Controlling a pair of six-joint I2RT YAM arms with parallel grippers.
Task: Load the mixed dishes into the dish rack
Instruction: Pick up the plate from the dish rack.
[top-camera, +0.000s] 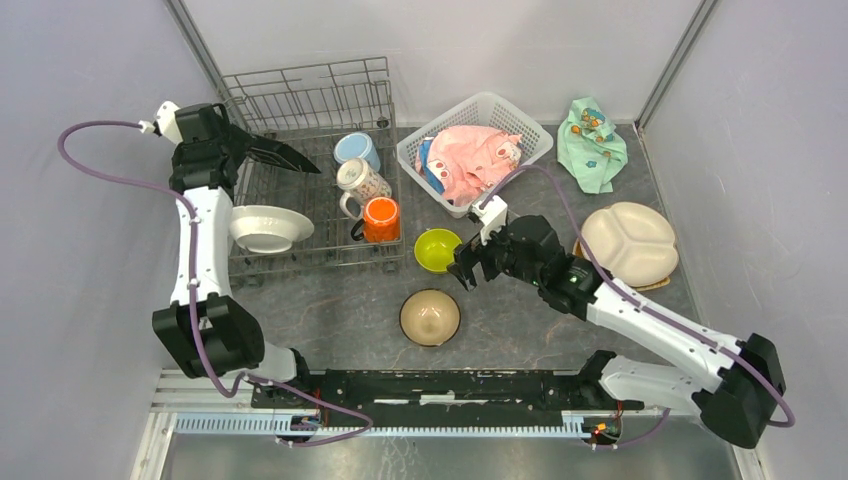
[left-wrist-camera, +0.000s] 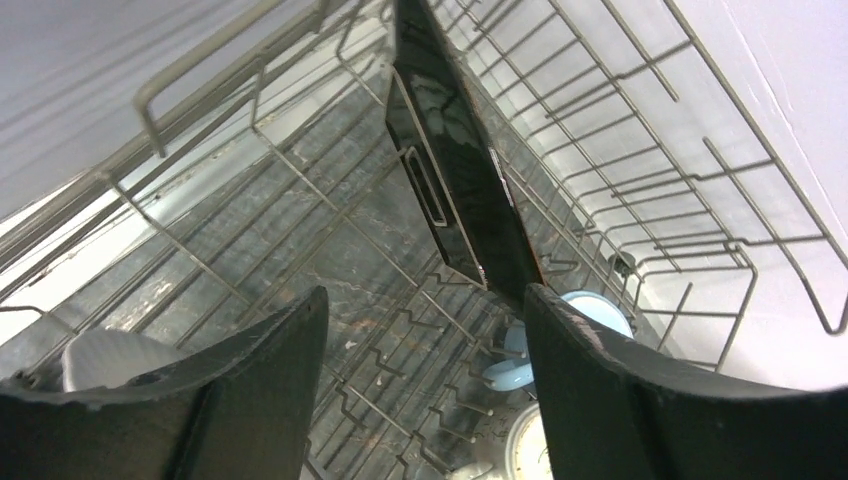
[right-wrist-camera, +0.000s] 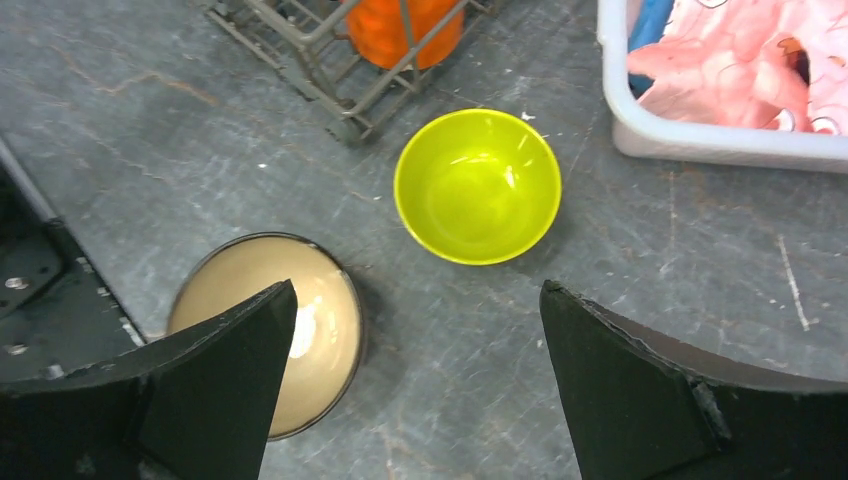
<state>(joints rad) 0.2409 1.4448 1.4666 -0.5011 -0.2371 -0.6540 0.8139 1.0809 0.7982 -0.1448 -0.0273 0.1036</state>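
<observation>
Shows left gripper (left-wrist-camera: 425, 295) spread at dish rack (top-camera: 300, 100), dark square plate (left-wrist-camera: 450, 170) on edge just ahead. Shows right gripper (right-wrist-camera: 416, 290) spread above lime-green bowl (right-wrist-camera: 477, 185), tan bowl (right-wrist-camera: 320, 300) nearby.

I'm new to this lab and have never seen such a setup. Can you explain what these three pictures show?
Two robot arms, bolted to a table, are loading dishes into a wire rack. One picture looks down from above; the other two come from a camera on each wrist. The left gripper is open inside the rack, facing a dark plate standing on edge. Three mugs and a white plate are also racked. The right gripper, open and empty, hovers over a lime bowl and a tan bowl. A divided plate waits too.
</observation>
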